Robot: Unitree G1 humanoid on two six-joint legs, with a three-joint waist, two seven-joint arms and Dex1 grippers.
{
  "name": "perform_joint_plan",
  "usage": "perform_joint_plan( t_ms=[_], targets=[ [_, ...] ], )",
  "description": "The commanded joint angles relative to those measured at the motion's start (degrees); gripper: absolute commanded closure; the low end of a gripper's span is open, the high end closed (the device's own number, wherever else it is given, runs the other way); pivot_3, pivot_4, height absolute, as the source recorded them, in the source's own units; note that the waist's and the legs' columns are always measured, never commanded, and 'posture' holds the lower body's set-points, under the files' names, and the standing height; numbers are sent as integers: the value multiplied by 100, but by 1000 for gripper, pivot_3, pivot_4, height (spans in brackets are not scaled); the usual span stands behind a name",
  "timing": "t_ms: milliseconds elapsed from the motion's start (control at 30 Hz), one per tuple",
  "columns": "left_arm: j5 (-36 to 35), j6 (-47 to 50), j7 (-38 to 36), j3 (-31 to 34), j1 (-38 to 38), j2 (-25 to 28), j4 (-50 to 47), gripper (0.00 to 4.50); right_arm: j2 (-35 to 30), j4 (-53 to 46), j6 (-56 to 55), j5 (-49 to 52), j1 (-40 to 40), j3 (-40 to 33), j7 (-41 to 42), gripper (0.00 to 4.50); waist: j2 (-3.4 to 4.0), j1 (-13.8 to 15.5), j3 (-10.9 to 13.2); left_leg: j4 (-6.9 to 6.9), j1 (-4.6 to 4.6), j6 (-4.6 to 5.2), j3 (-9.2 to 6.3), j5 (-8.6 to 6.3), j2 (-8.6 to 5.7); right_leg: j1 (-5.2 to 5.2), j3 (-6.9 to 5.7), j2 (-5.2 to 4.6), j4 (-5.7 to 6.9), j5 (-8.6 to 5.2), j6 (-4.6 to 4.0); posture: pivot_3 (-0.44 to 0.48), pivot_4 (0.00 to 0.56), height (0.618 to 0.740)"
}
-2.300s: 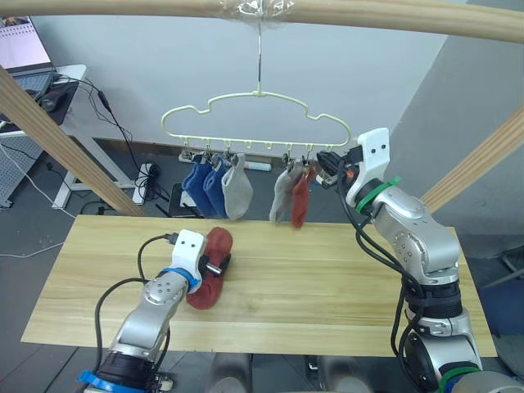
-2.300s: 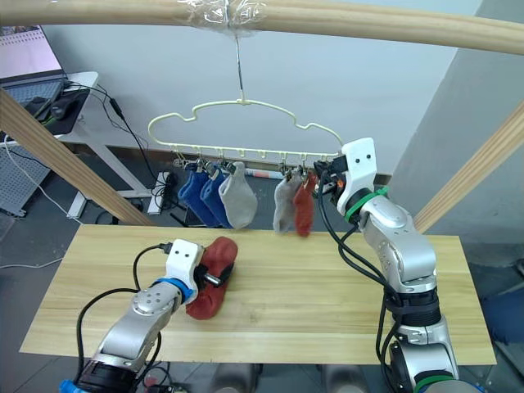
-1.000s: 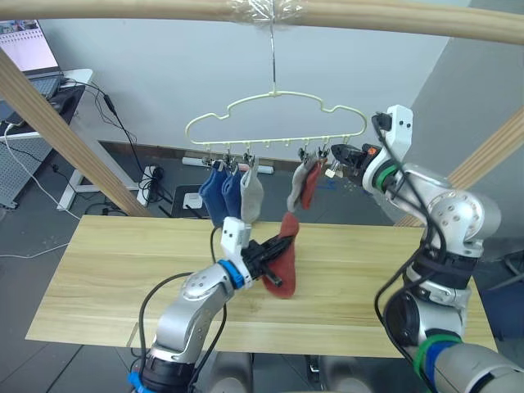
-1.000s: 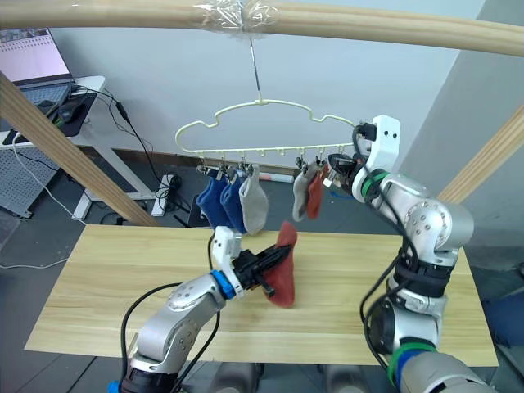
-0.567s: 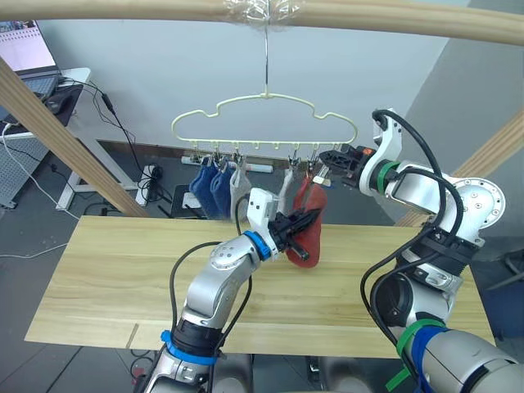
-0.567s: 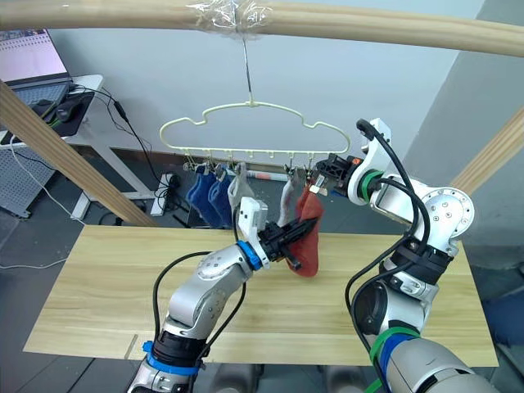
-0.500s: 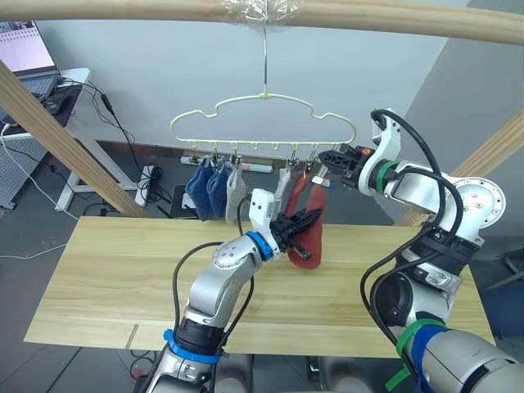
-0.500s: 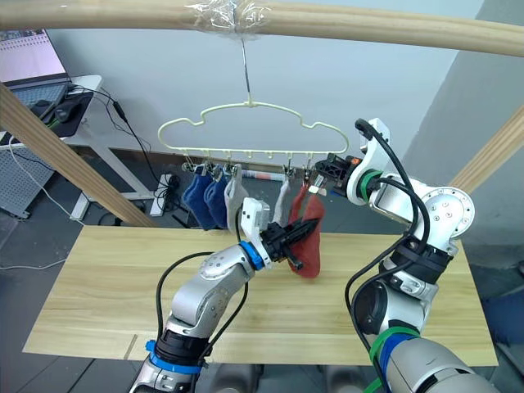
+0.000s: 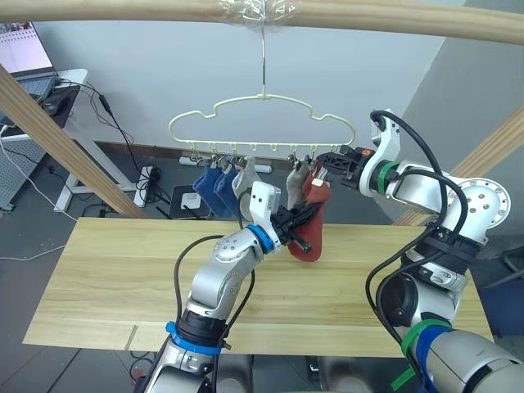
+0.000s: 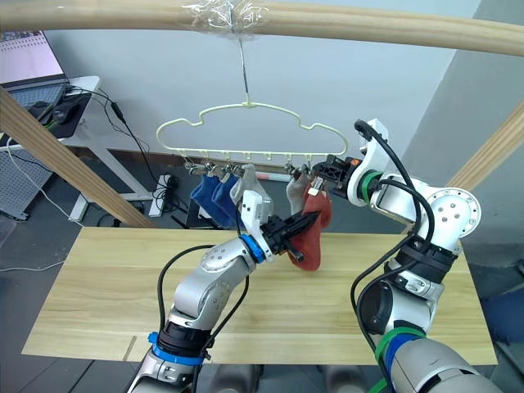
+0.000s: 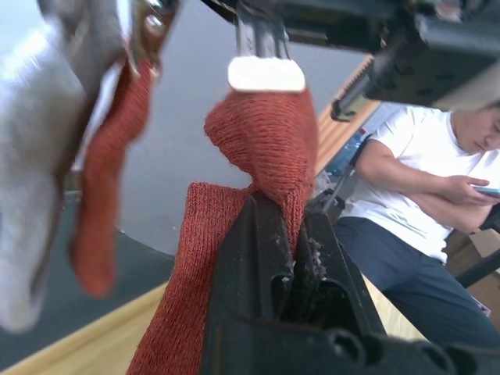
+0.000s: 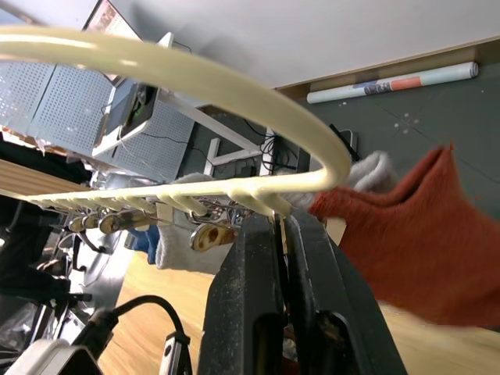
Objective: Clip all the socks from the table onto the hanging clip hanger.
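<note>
From my head camera, a pale-yellow clip hanger hangs by its hook from a wooden pole above the far side of the long plank table. Along its row of clips hang two blue socks, a grey sock, another grey sock and a rust-red sock. My left gripper is raised over the table, its fingers closed on a second rust-red sock, held just below the hanger's right end. My right gripper is at that right end, pinched narrow on the end clip.

In my left wrist view, my two black fingers clamp the red sock, whose top fold touches a white-tipped clip. A seated person is in the background.

In my right wrist view, my fingers are nearly together just under the hanger's curved end, with red sock fabric beside them.
</note>
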Motion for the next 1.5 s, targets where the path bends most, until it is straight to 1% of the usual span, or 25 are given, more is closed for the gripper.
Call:
perform_joint_plan(
  t_ms=[33,133,167,267,300,367,433,467,567,633,700,733,833,867,933,1033,1133,1167,1300,1400,1500],
  targets=[
    [46,-154,9,-51,-150,-70,-93,4471,-173,28,64,34,165,54,-134,4500,0,1,0,0,0,0,1,0,0,0,1,0,0,0,0,53,253,740],
    [50,-168,-11,-100,-155,-102,-107,4471,-146,2,64,151,171,49,-84,4500,0,2,0,0,-1,0,0,0,0,0,0,0,-1,0,0,53,253,740],
    [48,-162,-16,-113,-151,-110,-126,4496,-127,6,64,216,175,26,-78,4226,0,2,0,0,-1,0,1,0,0,0,1,0,-1,0,0,53,253,740],
    [41,-164,-50,-153,-119,-114,-186,4500,-141,-12,64,338,222,26,-51,3283,0,-3,0,-1,-2,0,1,0,0,-2,0,0,-2,0,0,48,246,740],
    [27,-158,-69,-167,-113,-118,-207,4500,-167,-6,64,400,228,18,1,2847,0,-7,0,-1,-3,0,1,0,0,-3,1,0,-2,0,0,48,246,740],
    [-14,-105,-82,-174,-106,-136,-246,4500,-202,8,64,531,211,-29,103,2115,1,-22,1,-3,-6,0,4,0,0,-9,4,0,-1,0,0,46,245,740],
    [-92,-16,-92,-168,-131,-184,-257,4500,-368,24,64,1012,123,-123,694,1479,1,-35,1,-3,-9,0,7,0,0,-16,7,0,2,0,0,46,244,740],
    [-111,11,-98,-166,-136,-200,-262,4500,-434,49,64,1192,109,-151,874,1050,1,-40,1,-3,-10,0,7,0,0,-17,7,1,2,0,0,46,244,740],
    [-278,145,-82,-94,-194,-337,-251,4500,-1179,11,37,1600,282,-79,1733,65,2,-34,1,-5,-10,1,6,0,0,-17,5,2,0,0,0,44,238,740],
    [-334,153,-64,-34,-230,-395,-185,4500,-1645,-146,-160,1582,487,194,2236,65,2,-31,1,-4,-13,1,5,-1,-2,-15,7,1,-5,0,0,42,236,740],
    [-433,196,-128,12,-231,-418,-135,3977,-2045,-470,-526,1343,812,656,2696,35,1,-38,1,-5,-13,4,7,-2,-3,-14,12,2,-10,0,0,38,231,740],
    [-485,223,-173,27,-219,-412,-96,3817,-2231,-671,-829,1120,1062,952,2933,35,1,-43,1,-5,-12,5,8,-3,-3,-14,12,2,-12,0,1,38,231,740],
    [-518,234,-261,80,-61,-290,35,2897,-2451,-1168,-1882,419,1813,1582,3329,35,1,-104,1,-6,-10,5,11,-3,-2,-14,15,3,-11,-5,9,39,229,740],
    [-521,250,-308,104,80,-194,33,2592,-2470,-1331,-2270,152,2093,1754,3398,35,1,-134,1,-6,-10,5,12,-3,-2,-14,17,3,-9,-18,31,41,229,740],
    [-526,266,-381,117,301,-36,-1,1961,-2481,-1503,-2747,-148,2473,1959,3487,35,1,-179,1,-7,-6,4,14,-3,-2,-14,21,3,-5,-22,37,44,230,740],
    [-495,330,-538,167,953,465,-244,1064,-2728,-1798,-3800,-1039,3304,2519,3807,35,1,-180,1,-6,-2,3,16,-2,-1,-15,24,3,2,-22,38,47,231,740],
    [-737,556,-534,537,1607,928,-762,132,-2953,-1909,-4789,-1780,4024,2934,4149,35,0,-171,2,-6,-2,3,15,-2,2,-15,23,3,1,-24,41,54,234,740],
    [-761,568,-518,670,1782,1085,-919,34,-2995,-1906,-5069,-1971,4208,3030,4240,35,-2,-167,3,-5,-2,3,15,-2,2,-16,24,3,1,-24,42,54,234,740],
    [-547,348,-509,1270,2495,1832,-1311,34,-3265,-1679,-6267,-2880,4931,3491,4666,35,-5,-154,4,0,1,0,17,-1,2,-13,29,3,-1,-25,43,75,234,740],
    [-110,-14,-333,1852,3071,2410,-1262,34,-3353,-1218,-6934,-3293,5346,3521,4858,35,-5,-156,4,-1,12,0,21,-1,5,-5,32,4,-5,-25,43,105,228,740],
    [236,-489,-251,2305,3533,2768,-1072,34,-3392,-852,-7362,-3527,5538,3457,4984,35,-6,-138,5,-1,11,0,22,-1,6,-5,35,4,-5,-25,42,130,219,740]
  ],
)
